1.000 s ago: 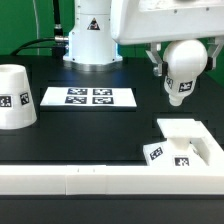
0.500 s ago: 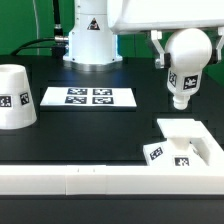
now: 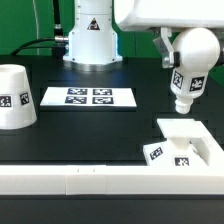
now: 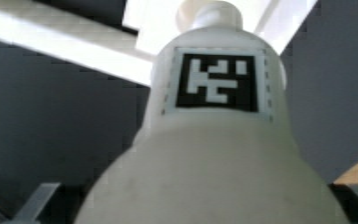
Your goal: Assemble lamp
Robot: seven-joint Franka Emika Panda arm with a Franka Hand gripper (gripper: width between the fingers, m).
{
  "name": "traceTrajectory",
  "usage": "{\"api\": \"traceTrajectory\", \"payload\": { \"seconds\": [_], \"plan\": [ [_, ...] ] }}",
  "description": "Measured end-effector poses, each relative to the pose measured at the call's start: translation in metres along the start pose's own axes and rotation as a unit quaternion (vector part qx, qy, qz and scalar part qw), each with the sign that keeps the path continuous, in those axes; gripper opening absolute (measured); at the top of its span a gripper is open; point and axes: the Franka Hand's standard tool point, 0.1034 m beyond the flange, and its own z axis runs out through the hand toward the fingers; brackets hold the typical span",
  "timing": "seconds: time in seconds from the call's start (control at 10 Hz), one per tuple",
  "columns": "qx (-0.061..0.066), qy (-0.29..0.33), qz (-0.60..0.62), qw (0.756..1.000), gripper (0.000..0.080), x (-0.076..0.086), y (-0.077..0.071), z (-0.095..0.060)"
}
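At the left edge the shade [image 3: 17,97] sits as it did a second ago, and the marker board [image 3: 87,97] at centre is unmoved. In the upper right the gripper [image 3: 192,45] has shifted rightward and slightly up. The bulb [image 3: 189,82] — tilted before — still hangs tilted, narrow end down. The fingers are clamped on its round head. The base [image 3: 195,140] lies lower right, beneath the bulb and not touching it. The bulb's tagged neck [image 4: 208,140] fills the wrist view.
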Motion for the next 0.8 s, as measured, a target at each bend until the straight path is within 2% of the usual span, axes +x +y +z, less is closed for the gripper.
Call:
{"api": "traceTrajectory", "payload": {
  "seconds": [0.2,0.3,0.4,0.8],
  "plan": [
    [0.0,-0.002,0.0,1.0,0.0574,-0.001,0.0,0.001],
    [-0.01,0.045,-0.004,0.999,0.0574,0.004,0.005,0.0],
    [-0.013,0.055,-0.006,0.998,0.0574,-0.004,0.005,0.006],
    [-0.01,0.044,-0.008,0.999,0.0574,-0.008,0.002,0.011]
  ]
}}
